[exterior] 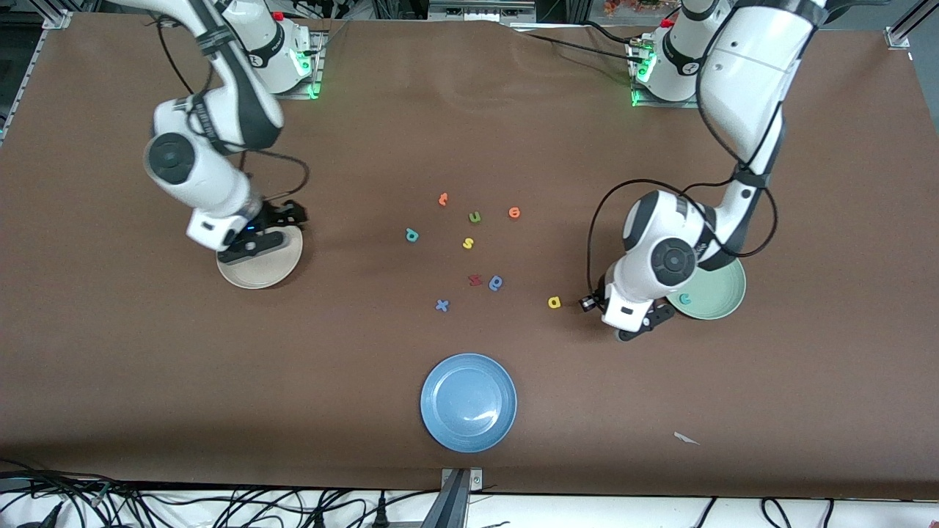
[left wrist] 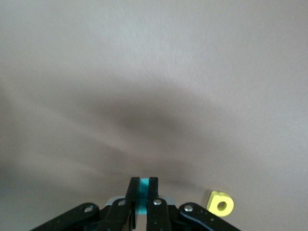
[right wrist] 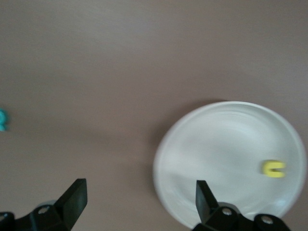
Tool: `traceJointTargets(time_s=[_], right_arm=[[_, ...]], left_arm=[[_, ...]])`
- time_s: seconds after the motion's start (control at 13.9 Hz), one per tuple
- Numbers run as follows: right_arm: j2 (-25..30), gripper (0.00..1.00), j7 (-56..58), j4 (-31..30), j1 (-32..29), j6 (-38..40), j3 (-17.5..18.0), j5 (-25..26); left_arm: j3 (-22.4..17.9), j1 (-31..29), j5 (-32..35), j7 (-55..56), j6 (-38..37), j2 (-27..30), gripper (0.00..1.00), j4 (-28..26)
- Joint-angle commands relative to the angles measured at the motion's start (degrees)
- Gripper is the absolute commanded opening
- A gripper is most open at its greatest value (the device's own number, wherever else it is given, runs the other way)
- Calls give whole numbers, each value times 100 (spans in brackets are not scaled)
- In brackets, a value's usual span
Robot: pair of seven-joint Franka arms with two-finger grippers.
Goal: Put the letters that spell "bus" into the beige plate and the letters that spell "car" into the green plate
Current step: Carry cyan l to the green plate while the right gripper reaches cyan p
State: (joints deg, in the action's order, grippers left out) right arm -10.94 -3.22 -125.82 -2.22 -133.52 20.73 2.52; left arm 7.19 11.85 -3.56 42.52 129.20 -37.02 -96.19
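Observation:
My left gripper is low over the cloth between the yellow "a" and the green plate. In its wrist view the left gripper is shut on a thin teal letter, the "r", with the yellow "a" just beside it. A teal "c" lies in the green plate. My right gripper hangs open over the beige plate. Its wrist view shows the right gripper empty and a yellow "u" in the beige plate. The teal "b" and yellow "s" lie mid-table.
Among the mid-table letters are an olive-green "u", two orange letters, a red letter, a darker blue letter and a blue "x". A blue plate sits nearer the front camera.

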Motion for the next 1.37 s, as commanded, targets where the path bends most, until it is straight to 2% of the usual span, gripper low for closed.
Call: traceJointTargets(time_s=[0.0, 0.29, 0.58, 0.79, 0.94, 1.01, 1.15, 1.3], right_arm=[[-354, 100, -1492, 477, 851, -7, -7, -24], [-1005, 100, -2979, 997, 1723, -427, -16, 46], [-1567, 100, -3894, 998, 2154, -1035, -121, 783], [-1893, 100, -4589, 1007, 2296, -1343, -122, 1538], [-2025, 100, -4731, 1007, 2305, -1501, -122, 1708], [-2026, 99, -4732, 1007, 2305, -1502, -122, 1717], [-2087, 99, -4732, 998, 2305, -1510, -130, 1725], [-2166, 87, -4732, 963, 2305, -1606, -148, 1839]], left_arm=[[19, -454, 23, -830, -746, 642, 0, -85], [10, -1122, 31, -2341, -1650, 810, 0, -111], [1, -1737, 84, -3477, -1881, 653, 0, -225], [-7, -1861, 250, -3584, -1881, 547, 0, -295], [-7, -1861, 304, -3584, -1881, 538, 1, -304], [1, -1861, 295, -3567, -1899, 538, 27, -296], [2, -1853, 295, -3497, -1899, 572, 100, -287], [19, -1809, 295, -3356, -1899, 599, 100, -269]])
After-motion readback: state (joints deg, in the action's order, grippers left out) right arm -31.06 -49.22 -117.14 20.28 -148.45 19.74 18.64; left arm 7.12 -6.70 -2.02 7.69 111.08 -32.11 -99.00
